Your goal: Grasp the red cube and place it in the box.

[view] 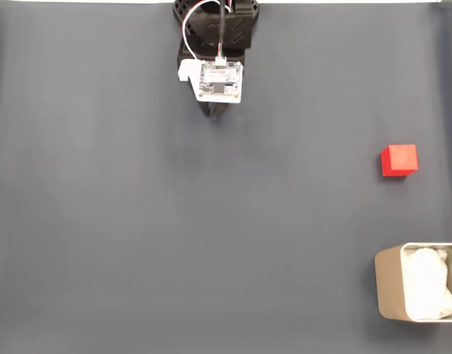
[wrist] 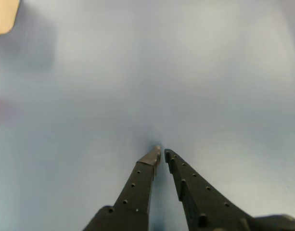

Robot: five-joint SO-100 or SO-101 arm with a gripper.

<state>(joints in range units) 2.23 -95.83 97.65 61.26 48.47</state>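
Note:
The red cube [view: 399, 160] rests on the dark grey mat at the right of the fixed view. Below it, at the lower right corner, stands the beige box [view: 388, 284] with white padding [view: 428, 284] inside, partly cut off by the frame edge. My gripper [view: 216, 114] is at the top centre, folded back near the arm's base, far left of the cube. In the wrist view the gripper [wrist: 161, 153] has its black fingers nearly together with nothing between them, tips close above the mat. A beige corner of the box [wrist: 4, 14] shows at the upper left there.
The grey mat [view: 174, 236] covers the whole table. The arm's base and a white circuit board [view: 220, 80] sit at the top centre. A faint reddish blur lies at the left edge of the wrist view.

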